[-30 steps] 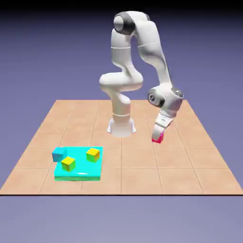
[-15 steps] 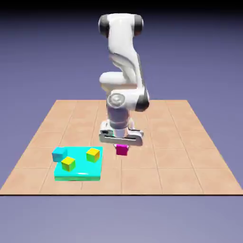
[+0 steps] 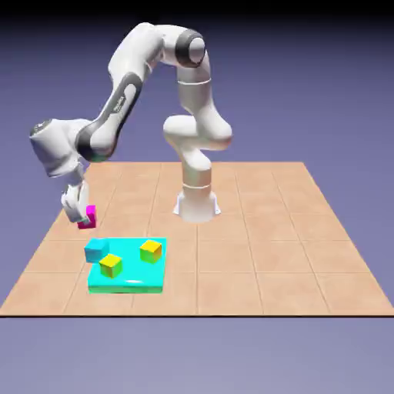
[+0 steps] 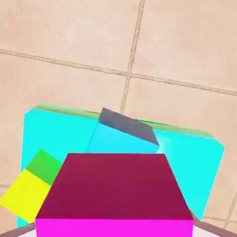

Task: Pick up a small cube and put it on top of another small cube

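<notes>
Arm and pink cube (image 3: pixel 89 216) swing to the exterior view's left; gripper (image 3: pixel 81 220) clamps cube: center over target, level, lower gently.

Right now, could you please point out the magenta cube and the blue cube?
Magenta cube (image 4: pixel 113 187): hand view, its large dark face.
Blue cube (image 3: pixel 95 252): exterior view, its side facing the camera.
</notes>
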{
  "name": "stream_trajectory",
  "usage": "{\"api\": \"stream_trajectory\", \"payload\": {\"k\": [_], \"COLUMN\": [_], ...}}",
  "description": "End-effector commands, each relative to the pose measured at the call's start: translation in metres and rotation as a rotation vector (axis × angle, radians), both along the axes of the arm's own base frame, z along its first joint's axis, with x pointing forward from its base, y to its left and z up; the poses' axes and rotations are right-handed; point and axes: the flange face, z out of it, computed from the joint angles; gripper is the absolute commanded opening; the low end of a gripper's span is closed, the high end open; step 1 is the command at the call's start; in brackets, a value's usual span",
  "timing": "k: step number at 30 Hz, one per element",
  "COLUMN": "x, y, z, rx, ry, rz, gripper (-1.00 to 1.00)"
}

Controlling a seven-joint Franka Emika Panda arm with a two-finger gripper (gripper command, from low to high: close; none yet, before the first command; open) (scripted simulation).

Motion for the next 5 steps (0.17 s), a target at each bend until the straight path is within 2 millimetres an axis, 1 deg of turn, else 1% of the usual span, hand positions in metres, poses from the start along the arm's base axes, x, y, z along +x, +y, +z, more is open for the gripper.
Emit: {"api": "stream_trajectory", "payload": {"k": [1, 2, 3, 5], "x": [-0.002, -0.002, -0.002, 0.001], "y": [0.003, 0.003, 0.003, -0.005], "z": [-0.013, -0.013, -0.013, 0.023], "rx": [-0.002, -0.002, -0.002, -0.001], "ry": [0.003, 0.003, 0.003, 0.002], "rz": [0.000, 0.000, 0.000, 0.001], "gripper": [-1.00, 1.00, 1.00, 1.00]}}
